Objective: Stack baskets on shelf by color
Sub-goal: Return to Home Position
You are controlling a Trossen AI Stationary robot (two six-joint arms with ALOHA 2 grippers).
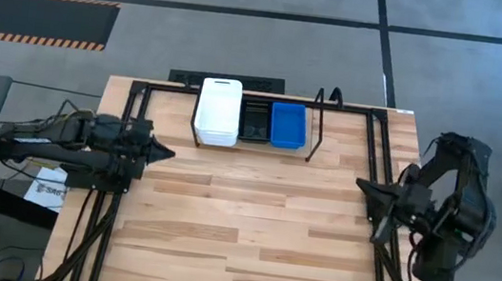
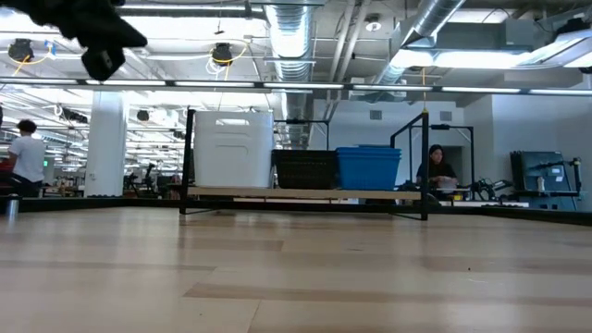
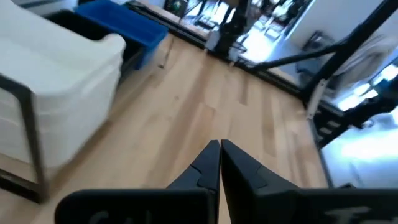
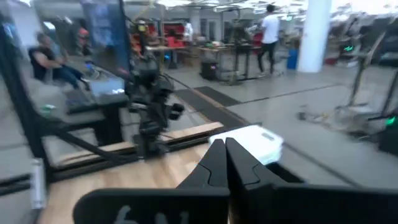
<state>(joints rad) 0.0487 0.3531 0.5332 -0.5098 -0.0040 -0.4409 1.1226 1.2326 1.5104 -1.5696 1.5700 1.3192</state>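
High view: left gripper [image 1: 168, 153] at nine o'clock, right gripper [image 1: 361, 183] at three, both pinched together; a stray swing could topple the twelve-o'clock white baskets [image 1: 218, 111].

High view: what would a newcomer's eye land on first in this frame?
The sorted row on the shelf at the table's far edge stands out. A tall white basket stack is toward the left arm's side, black baskets sit low in the middle, and blue baskets are toward the right arm's side. The left gripper and right gripper are shut, hold nothing, and face each other from opposite table sides.
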